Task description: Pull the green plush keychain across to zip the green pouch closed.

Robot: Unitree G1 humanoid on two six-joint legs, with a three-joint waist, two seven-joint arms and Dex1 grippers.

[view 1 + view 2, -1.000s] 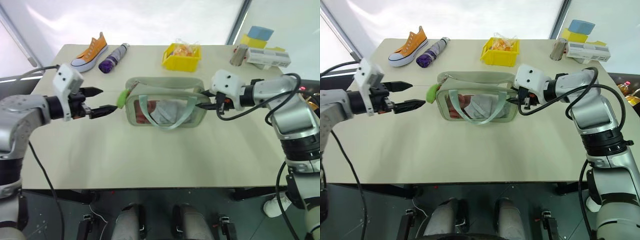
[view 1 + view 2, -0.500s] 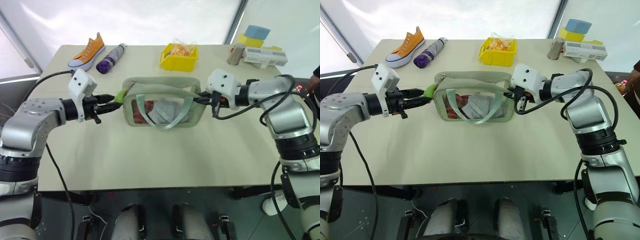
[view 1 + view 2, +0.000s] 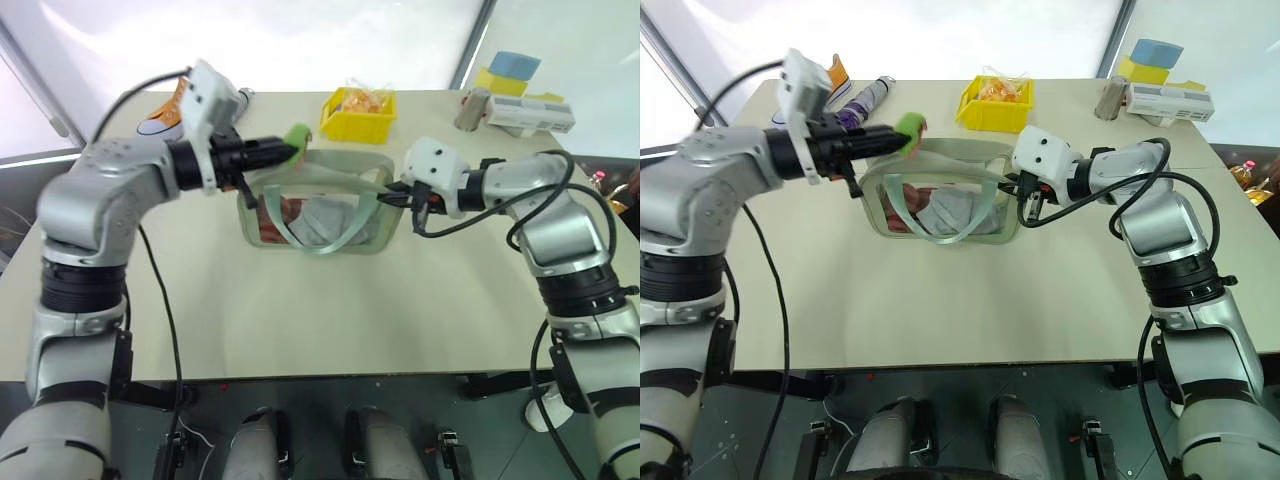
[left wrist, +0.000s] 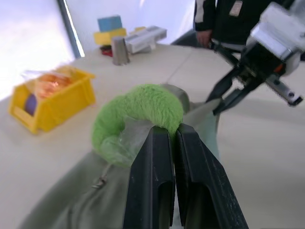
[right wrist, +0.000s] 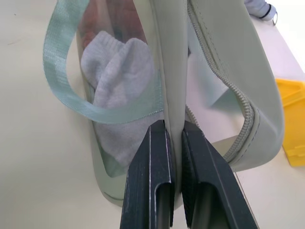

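Both end effectors are clamping down: the right end effector [image 3: 392,197] is pinching the 3 o'clock end of the green pouch [image 3: 330,215], which is sitting mid-tabletop [image 3: 300,310], while the left end effector [image 3: 285,152] is squeezing the green plush keychain [image 3: 297,134] at the pouch's 10 o'clock corner. Farther back, at 12 o'clock, a yellow bin [image 3: 358,115] is waiting, with an orange sneaker [image 3: 836,72] off at 10 o'clock.

Fuzzy lime plush keychain [image 4: 138,114], matt sage fabric pouch [image 5: 209,71] with clear glossy window panel and woven strap, soft grey knit sock [image 5: 119,76] inside, smooth black plastic end effector fingers [image 4: 157,186], glossy yellow plastic bin [image 4: 45,102], matt beige surface [image 3: 320,310]
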